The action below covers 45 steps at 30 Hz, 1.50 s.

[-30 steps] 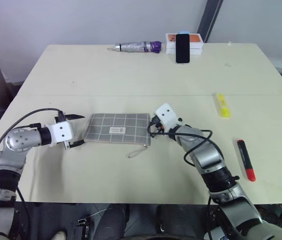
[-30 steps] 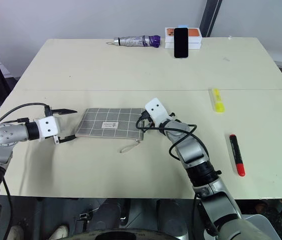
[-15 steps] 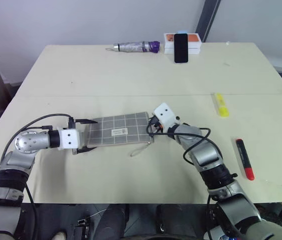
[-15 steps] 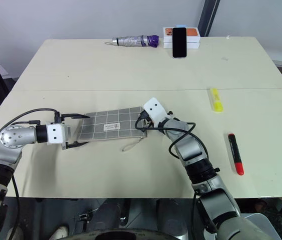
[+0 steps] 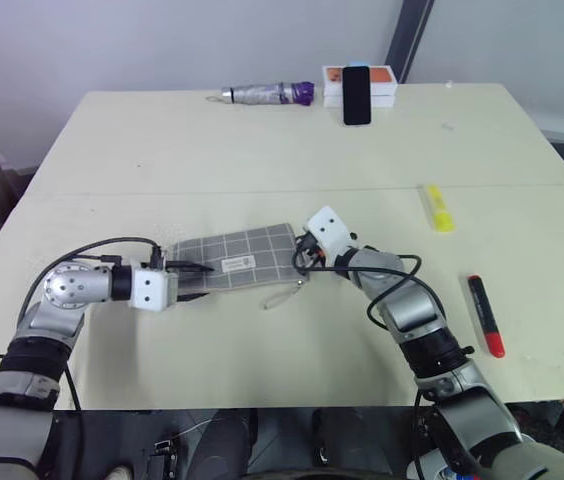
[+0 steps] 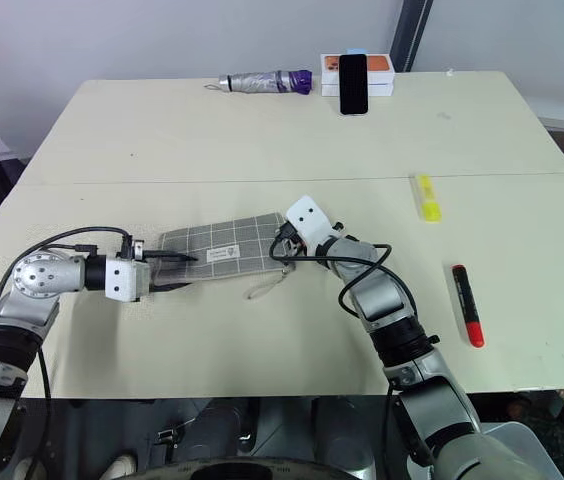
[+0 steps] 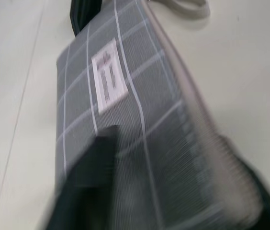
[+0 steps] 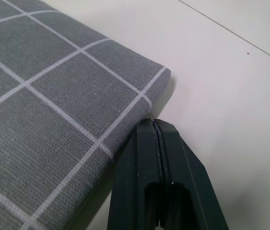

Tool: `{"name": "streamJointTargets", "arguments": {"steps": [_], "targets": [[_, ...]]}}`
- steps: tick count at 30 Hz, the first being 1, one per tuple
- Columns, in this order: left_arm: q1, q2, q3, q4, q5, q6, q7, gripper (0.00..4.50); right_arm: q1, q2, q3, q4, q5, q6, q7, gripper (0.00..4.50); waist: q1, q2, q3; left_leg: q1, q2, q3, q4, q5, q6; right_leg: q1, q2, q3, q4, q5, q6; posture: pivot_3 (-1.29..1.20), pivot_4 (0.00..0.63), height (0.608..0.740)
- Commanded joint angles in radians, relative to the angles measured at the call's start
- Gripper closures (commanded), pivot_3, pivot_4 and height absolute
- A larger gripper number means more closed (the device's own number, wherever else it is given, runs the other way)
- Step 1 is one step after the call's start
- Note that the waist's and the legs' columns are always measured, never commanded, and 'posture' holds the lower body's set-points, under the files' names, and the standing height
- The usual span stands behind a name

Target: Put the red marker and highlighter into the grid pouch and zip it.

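1. Grey grid fabric: the grid pouch [image 5: 234,263] lies flat near the middle of the cream tabletop [image 5: 262,150], slightly skewed, its pale pull cord [image 5: 282,297] trailing off the near right corner.
2. Step in hand, as I judge it: securing the pouch at both ends so the zipper can be worked open. Nothing is inside yet; both pens lie out on the tabletop.
3. Left gripper [image 6: 167,270] sits at the pouch's left end. The left wrist view shows one dark finger over the fabric and one under the zipper edge, so the fingers look pinched onto that end of the pouch.
4. Right gripper [image 8: 156,143] is at the pouch's far right corner, fingers pressed fully together with nothing between them, the tips just beside the corner and against its edge. It is not gripping the fabric.
5. Highlighter [image 5: 439,208] lies well to the right of the pouch, toward the far side; red marker [image 5: 486,315] lies further right and nearer, red end toward the near edge. Both are well apart from either gripper.
6. Next move likely calls for the right fingers to find the zipper pull or its cord while the left end stays pinned.
7. Far edge: a folded umbrella [image 5: 267,94], a phone [image 5: 355,95] on a box [image 5: 382,88]; not part of the job.
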Motion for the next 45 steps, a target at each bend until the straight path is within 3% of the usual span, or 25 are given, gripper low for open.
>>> {"name": "streamJointTargets", "arguments": {"steps": [1, 4, 10, 13, 20, 26, 38, 41, 45], "targets": [[-0.003, -0.003, 0.030, -0.009, -0.050, 0.010, 0.010, 4.44, -0.016, -0.004, -0.061, -0.029, 0.024, -0.017, -0.004, 4.50, 0.000, 0.000, 0.000, 0.000, 0.000, 0.000, 0.000, 0.000, 0.000, 0.000, 0.000, 0.000, 0.000, 0.000, 0.000, 0.00, 0.150, 0.740], [0.009, -0.014, 0.056, -0.046, -0.087, 0.107, 0.045, 4.44, -0.032, -0.022, -0.122, -0.040, 0.037, -0.019, -0.019, 4.50, 0.000, 0.000, 0.000, 0.000, 0.000, 0.000, 0.000, 0.000, 0.000, 0.000, 0.000, 0.000, 0.000, 0.000, 0.000, 0.00, 0.150, 0.740], [0.046, -0.062, 0.119, -0.315, -0.203, 0.544, 0.201, 4.44, -0.044, -0.139, -0.233, -0.101, 0.053, -0.020, 0.000, 4.50, 0.000, 0.000, 0.000, -0.002, 0.000, 0.000, 0.001, 0.000, 0.000, -0.001, 0.000, 0.000, 0.000, 0.000, 0.000, 0.00, 0.150, 0.740], [0.071, -0.106, 0.138, -0.471, -0.245, 0.733, 0.303, 4.50, -0.031, -0.195, -0.295, -0.152, 0.098, 0.030, 0.035, 3.59, 0.000, 0.000, 0.000, -0.002, 0.000, 0.000, 0.001, 0.000, 0.000, -0.001, 0.000, 0.000, 0.000, 0.000, 0.000, 0.00, 0.150, 0.740], [0.110, -0.233, 0.132, -0.645, -0.225, 0.913, 0.473, 4.50, -0.009, -0.186, -0.363, -0.242, 0.209, 0.124, 0.050, 0.07, 0.000, 0.000, 0.000, -0.002, 0.001, 0.000, 0.001, 0.000, 0.000, -0.001, 0.000, 0.001, 0.000, 0.000, 0.000, 0.00, 0.150, 0.740], [0.108, -0.319, 0.103, -0.701, -0.200, 0.967, 0.533, 4.50, -0.011, -0.144, -0.320, -0.280, 0.230, 0.129, 0.039, 0.07, 0.002, 0.000, 0.000, -0.002, 0.001, 0.000, 0.002, 0.000, 0.000, 0.000, 0.000, 0.001, 0.000, 0.000, 0.000, 0.00, 0.150, 0.740], [0.099, -0.363, 0.079, -0.717, -0.183, 0.978, 0.531, 4.50, -0.066, -0.097, -0.317, -0.263, 0.265, 0.140, -0.001, 0.07, 0.002, 0.000, 0.000, -0.002, 0.001, 0.000, 0.002, 0.000, 0.000, -0.001, 0.000, 0.001, 0.000, 0.000, 0.000, 0.00, 0.150, 0.740], [0.106, -0.364, 0.076, -0.729, -0.183, 0.981, 0.527, 4.50, -0.067, -0.093, -0.323, -0.260, 0.282, 0.142, 0.001, 0.89, 0.002, 0.000, 0.000, -0.002, 0.001, 0.000, 0.002, 0.000, 0.000, 0.000, 0.000, 0.001, 0.000, 0.000, 0.000, 0.00, 0.150, 0.740], [0.113, -0.362, 0.076, -0.739, -0.183, 0.986, 0.521, 4.50, -0.067, -0.092, -0.323, -0.264, 0.296, 0.142, 0.005, 3.10, 0.002, 0.000, 0.000, -0.002, 0.001, 0.000, 0.002, 0.000, 0.000, 0.000, 0.000, 0.001, 0.000, 0.000, 0.000, 0.00, 0.150, 0.740]]}}
